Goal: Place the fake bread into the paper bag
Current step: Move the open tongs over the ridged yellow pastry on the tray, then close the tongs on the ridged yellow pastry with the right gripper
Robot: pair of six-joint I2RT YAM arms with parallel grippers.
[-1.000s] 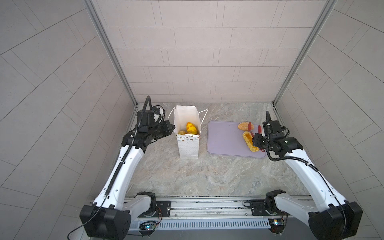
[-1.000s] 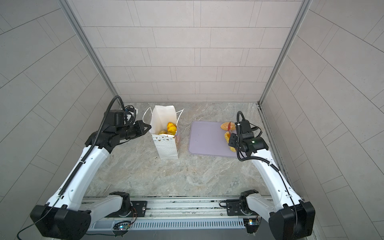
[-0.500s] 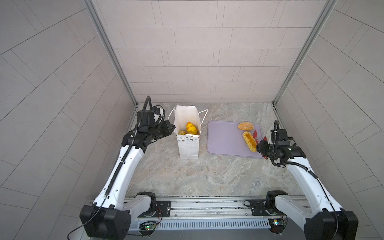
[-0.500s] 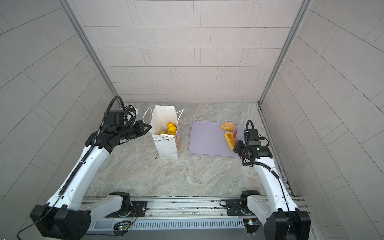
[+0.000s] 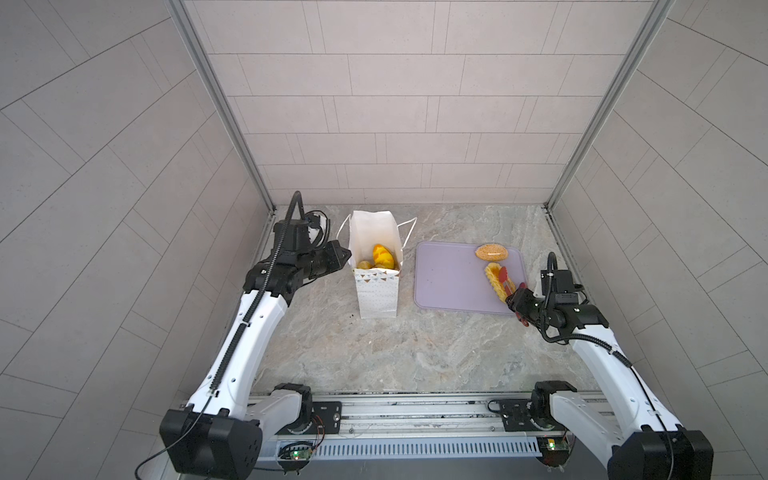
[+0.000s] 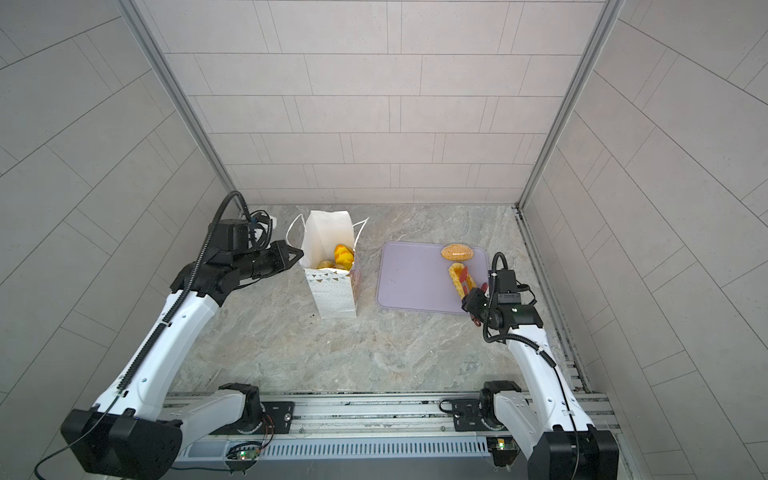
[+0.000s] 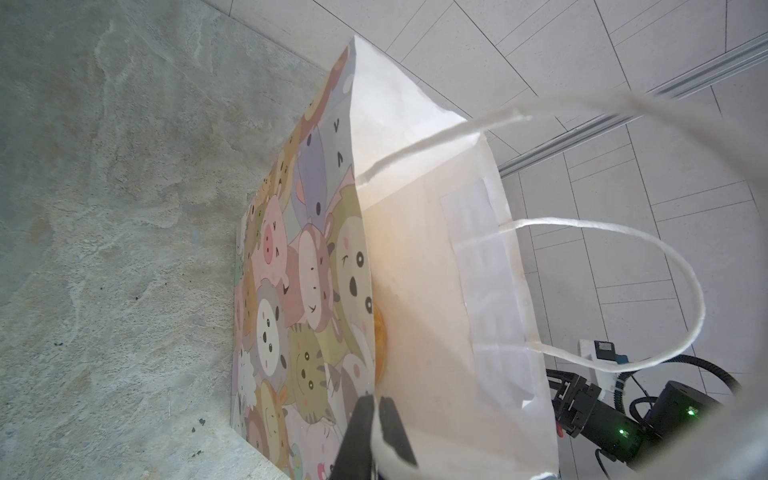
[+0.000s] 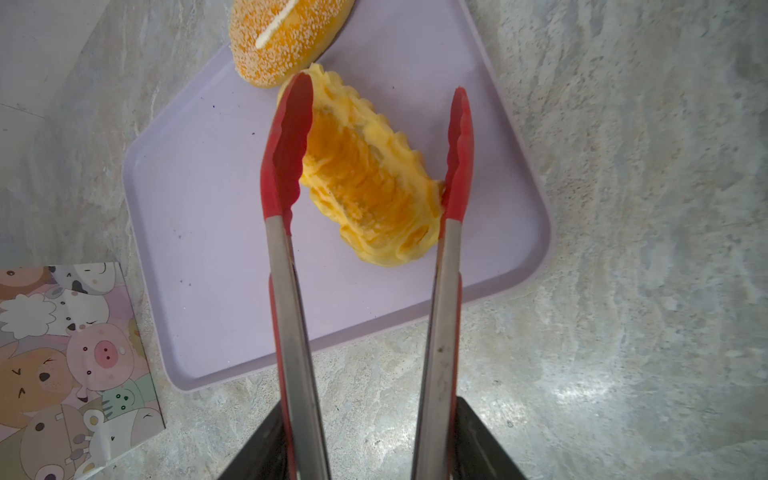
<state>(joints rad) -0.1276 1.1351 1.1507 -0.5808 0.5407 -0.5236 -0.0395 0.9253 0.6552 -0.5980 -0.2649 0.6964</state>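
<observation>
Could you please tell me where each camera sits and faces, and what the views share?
Top views: high above the base rail, looking down on the grey marbled table; left arm and right arm show whole.
Left wrist: on that arm, facing the upright white paper bag with cartoon animals; left gripper shut on its rim.
Right wrist: on that arm, looking down at the ridged yellow toy loaf on the flat lilac tray; right gripper holds red-tipped metal tongs.
All four share the paper bag.
</observation>
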